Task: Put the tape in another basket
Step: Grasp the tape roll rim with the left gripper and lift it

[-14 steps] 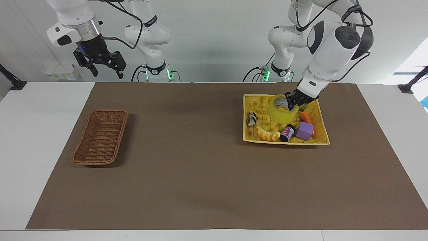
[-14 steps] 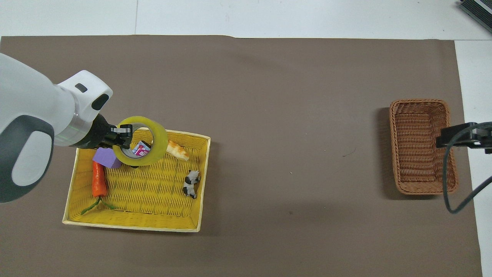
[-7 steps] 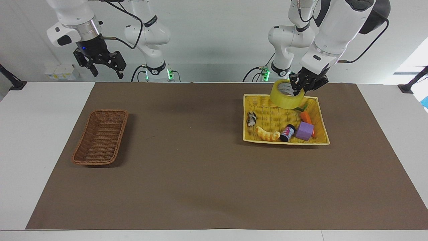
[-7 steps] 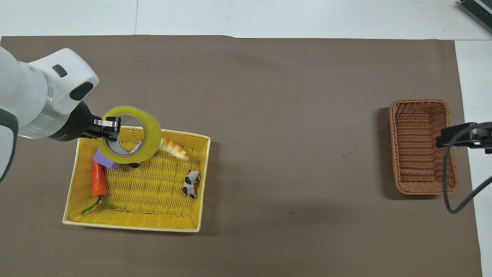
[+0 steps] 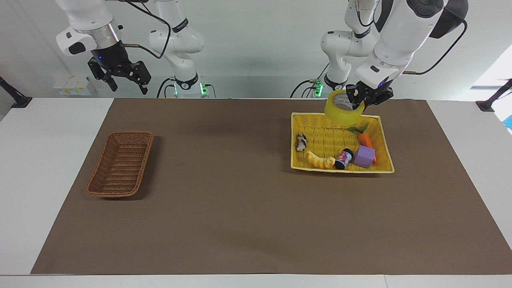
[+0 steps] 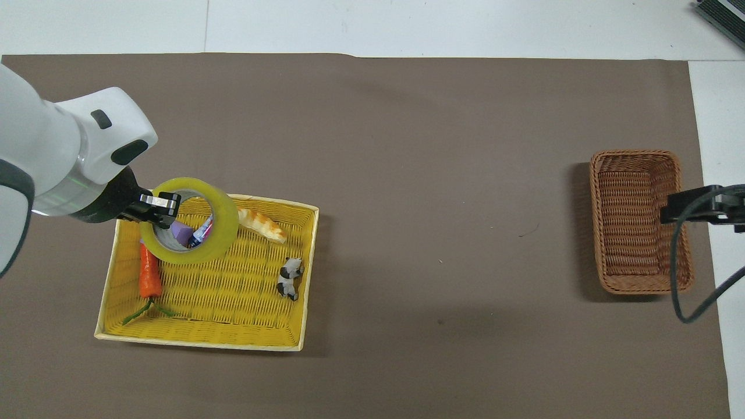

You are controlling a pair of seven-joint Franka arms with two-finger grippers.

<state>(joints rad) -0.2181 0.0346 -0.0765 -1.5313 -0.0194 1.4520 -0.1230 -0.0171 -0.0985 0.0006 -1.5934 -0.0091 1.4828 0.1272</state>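
At the right arm's end of the table sits the brown wicker basket (image 5: 120, 164), empty, its long axis running from nearer the robots to farther from them. Above that end, over the middle of the table's depth, the right gripper (image 5: 126, 85) hangs high with its fingers spread apart and nothing in them; that arm waits. Between this basket and the yellow basket (image 5: 298, 165) lies a broad stretch of bare brown mat (image 5: 224, 208). Toward the left arm's end, the left gripper (image 5: 357, 105) is clamped on the wall of the tape (image 5: 340, 114), one finger inside the ring and one outside, and holds the roll in the air over the yellow basket's edge that is farthest from the robots. Below it lie a carrot (image 5: 365, 140), a purple block (image 5: 364, 156), a small can (image 5: 344, 158), a corn-like toy (image 5: 319, 161) and a small cow figure (image 5: 301, 142). The coming move, as I judge it, turns on one relation: the wicker basket lies well apart from the held tape, across the whole mat, and the waiting right arm is much the nearer to it, so either a long carry or a handover is called for.
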